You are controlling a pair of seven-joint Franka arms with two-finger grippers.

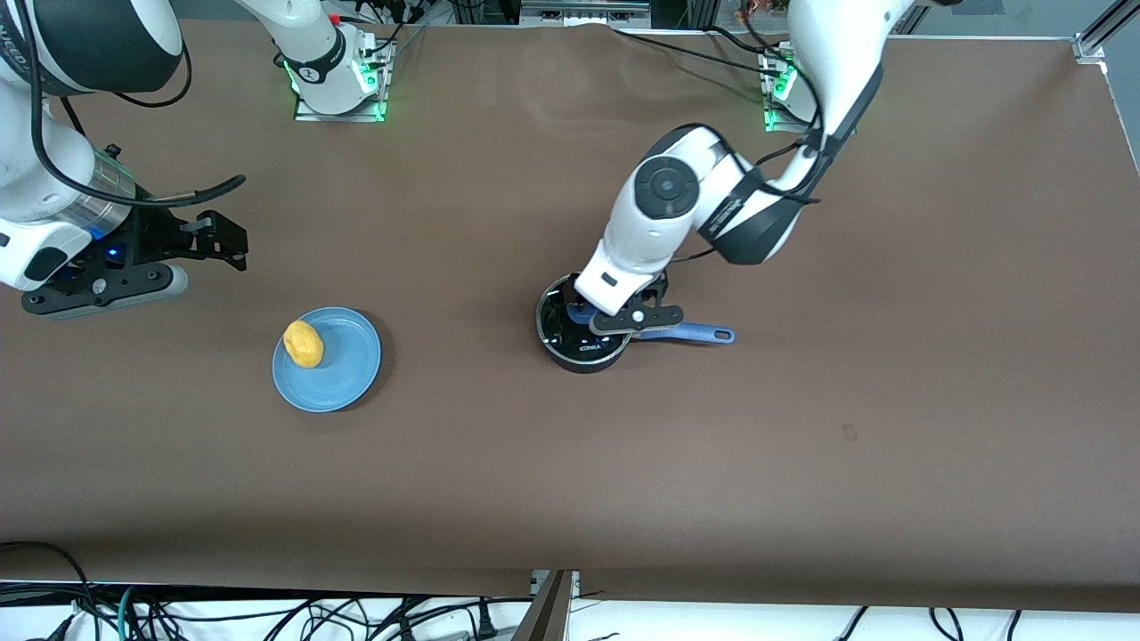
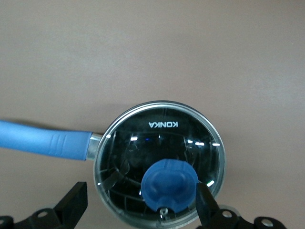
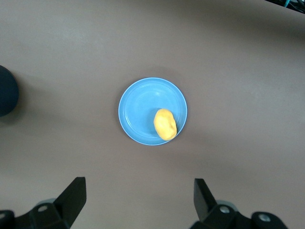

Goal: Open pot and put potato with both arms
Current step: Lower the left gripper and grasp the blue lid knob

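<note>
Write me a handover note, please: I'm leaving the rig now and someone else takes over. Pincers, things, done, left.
Left pincer: open, low over the pot, fingers still above the blue knob on its glass lid; knob not gripped yet.
Right pincer: open, empty, waiting in the air toward the right arm's end of the table, short of the plate.
Pot: on the table, lid on, blue handle pointing toward the left arm's end.
Potato: on the light-blue plate, near its rim.
Done: left arm brought over the pot.
Left: grip the knob, lift the lid, pick up the potato, drop it in the pot.
</note>
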